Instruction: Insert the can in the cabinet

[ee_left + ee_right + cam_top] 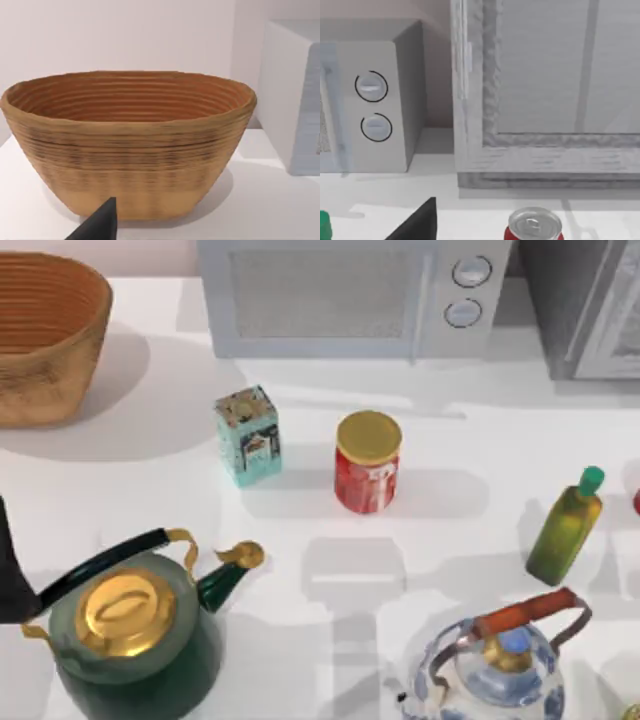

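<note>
Can (534, 226) sits at table's right edge, just before cabinet (545, 100), door looks shut. Risk: reaching w/o opening it, or tipping can. Can't tell either gripper's finger state.

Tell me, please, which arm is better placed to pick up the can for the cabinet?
Probably the right arm. Its wrist view shows the can close, before the cabinet; in the top view both sit at the table's right edge. The left wrist view faces the basket, far left.

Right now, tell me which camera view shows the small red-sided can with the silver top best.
The right wrist view: the small red-sided can shows its silver top, in front of the light grey cabinet. The top view catches a red sliver at the table's right edge.
</note>
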Motion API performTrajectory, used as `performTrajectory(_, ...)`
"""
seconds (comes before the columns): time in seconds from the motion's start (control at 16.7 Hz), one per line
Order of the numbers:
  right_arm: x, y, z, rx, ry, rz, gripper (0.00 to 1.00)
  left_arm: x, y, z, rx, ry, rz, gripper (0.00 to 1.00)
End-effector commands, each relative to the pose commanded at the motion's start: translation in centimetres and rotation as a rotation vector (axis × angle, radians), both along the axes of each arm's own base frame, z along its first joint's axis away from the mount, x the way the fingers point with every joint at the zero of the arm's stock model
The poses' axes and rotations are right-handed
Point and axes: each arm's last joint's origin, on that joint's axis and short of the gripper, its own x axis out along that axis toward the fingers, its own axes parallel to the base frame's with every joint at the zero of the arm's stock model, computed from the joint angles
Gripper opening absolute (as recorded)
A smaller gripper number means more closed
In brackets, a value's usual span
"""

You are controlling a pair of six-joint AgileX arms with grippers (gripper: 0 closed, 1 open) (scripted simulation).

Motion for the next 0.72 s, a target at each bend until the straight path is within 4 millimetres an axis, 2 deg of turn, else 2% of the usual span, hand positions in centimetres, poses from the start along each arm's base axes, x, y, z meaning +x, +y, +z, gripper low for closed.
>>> performTrajectory(0.18,0.0,0.0,0.2,-0.002,-0.006,-0.003,1.0,0.0,0.0,0.0,0.0,0.0,0.0,1.0)
performTrajectory(0.42,0.8,-0.1,2.6,-0.015,-0.069,-0.022,1.0,0.0,0.0,0.0,0.0,0.0,0.0,1.0)
performTrajectory(0.6,2.5,-0.2,4.7,-0.027,-0.112,-0.039,1.0,0.0,0.0,0.0,0.0,0.0,0.0,1.0)
performTrajectory(0.72,4.6,-0.3,5.1,-0.034,-0.104,-0.05,1.0,0.0,0.0,0.0,0.0,0.0,0.0,1.0)
